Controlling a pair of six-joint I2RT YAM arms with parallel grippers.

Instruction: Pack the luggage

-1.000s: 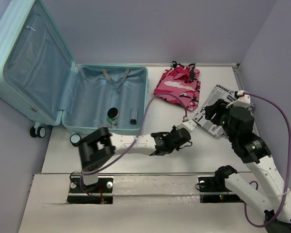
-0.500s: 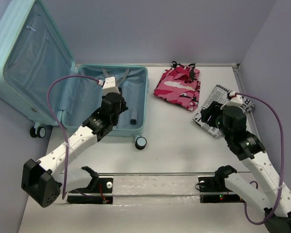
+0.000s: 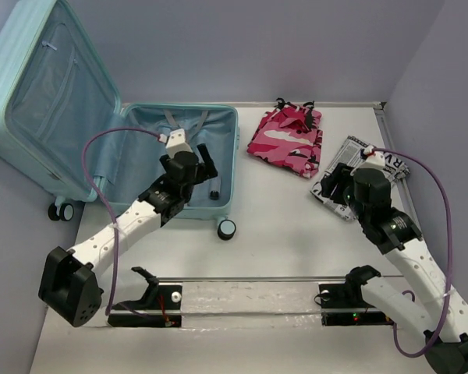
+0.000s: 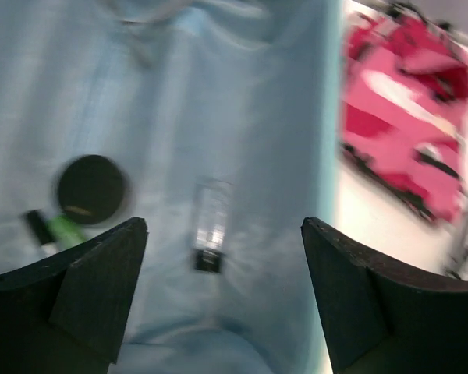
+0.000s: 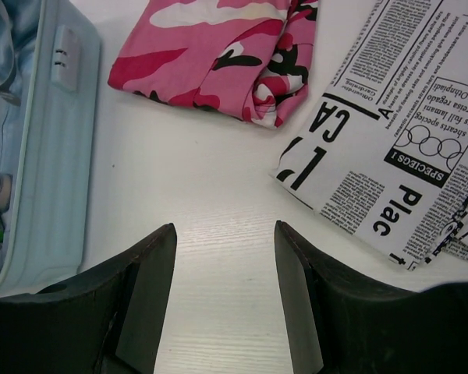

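L gripper (image 4: 224,226) fingers wide apart, empty, above the luggage (image 3: 58,101) — open, rear-left of table (image 3: 281,234), lid up. R gripper (image 5: 224,230) fingers apart, empty — nr pink camo garment (image 5: 218,54)

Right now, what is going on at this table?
Two robot arms are packing the open aqua suitcase. The left claw hangs open over its lining, where a black-lidded jar and a small clear bottle lie. The right claw, empty, hovers over the table near the pink camouflage garment and newspaper-print cloth, both not yet packed.
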